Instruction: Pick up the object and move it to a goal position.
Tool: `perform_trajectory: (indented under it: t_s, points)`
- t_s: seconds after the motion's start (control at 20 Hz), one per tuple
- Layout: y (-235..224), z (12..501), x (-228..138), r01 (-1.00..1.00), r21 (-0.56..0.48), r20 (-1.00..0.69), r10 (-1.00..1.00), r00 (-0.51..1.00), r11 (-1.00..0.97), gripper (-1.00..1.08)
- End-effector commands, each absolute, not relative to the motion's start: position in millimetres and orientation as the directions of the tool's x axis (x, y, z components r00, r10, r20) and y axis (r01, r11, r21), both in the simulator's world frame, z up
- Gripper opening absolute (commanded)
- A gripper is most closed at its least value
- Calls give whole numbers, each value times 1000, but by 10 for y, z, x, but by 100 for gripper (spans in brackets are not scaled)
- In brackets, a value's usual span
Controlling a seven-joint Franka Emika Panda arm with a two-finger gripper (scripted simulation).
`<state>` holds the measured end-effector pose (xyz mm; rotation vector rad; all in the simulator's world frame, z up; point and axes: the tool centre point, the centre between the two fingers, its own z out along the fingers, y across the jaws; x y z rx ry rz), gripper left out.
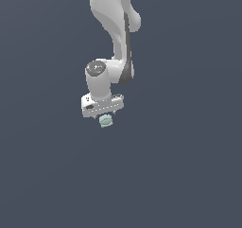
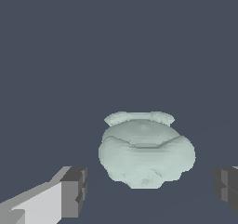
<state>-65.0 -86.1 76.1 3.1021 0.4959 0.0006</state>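
Pale mint-green object point(image 2: 146, 153), white hand point(image 2: 148, 193) with dark grey fingertips point(image 2: 74, 190).

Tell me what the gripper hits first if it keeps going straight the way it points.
Probably the mint-green object: it sits between the open fingers of the gripper, right ahead. Exact depth is unclear.

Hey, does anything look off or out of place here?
Nothing stands out. The mint-green blob looks whole and sits between the open gripper fingers, apart from both pads; nothing looks spilled or damaged.
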Motion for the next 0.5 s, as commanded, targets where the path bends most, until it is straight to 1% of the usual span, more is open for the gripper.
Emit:
perform_trajectory:
  t_s: [0.0,0.2,0.45]
  points:
    - [-862,654,-659,312,0,0,312,950,-950,100]
    - [-863,461,-665,314,0,0,314,950,-950,100]
    - [-865,362,-658,314,0,0,314,949,-949,100]
